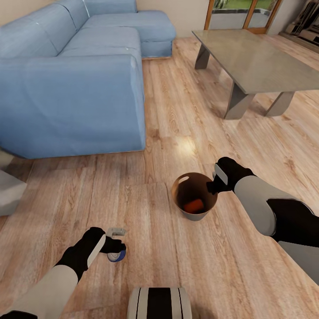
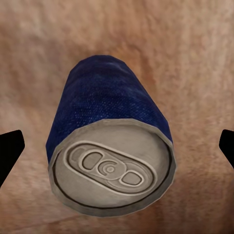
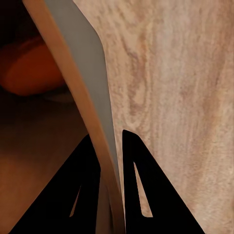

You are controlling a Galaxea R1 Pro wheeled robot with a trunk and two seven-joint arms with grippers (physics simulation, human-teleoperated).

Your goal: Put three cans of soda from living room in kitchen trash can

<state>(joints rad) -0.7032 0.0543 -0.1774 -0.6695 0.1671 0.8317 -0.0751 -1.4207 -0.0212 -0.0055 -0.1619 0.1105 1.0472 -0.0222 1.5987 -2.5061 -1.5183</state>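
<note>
blue soda can [image 2: 109, 141] lies on the wood floor [image 1: 186, 110] between the wide left tool [image 1: 116, 243]; right tool [image 1: 212, 185] pinches the dark grey round bin's wood-toned rim [image 1: 178, 185], steadying it for the drop.

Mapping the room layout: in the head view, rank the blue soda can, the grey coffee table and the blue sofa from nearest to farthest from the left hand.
1. Blue soda can, at the left hand.
2. Blue sofa, ahead, left.
3. Grey coffee table, far right.

No readable text anywhere, blue can [image 2: 109, 146] plain (no brand or label visible)
</note>
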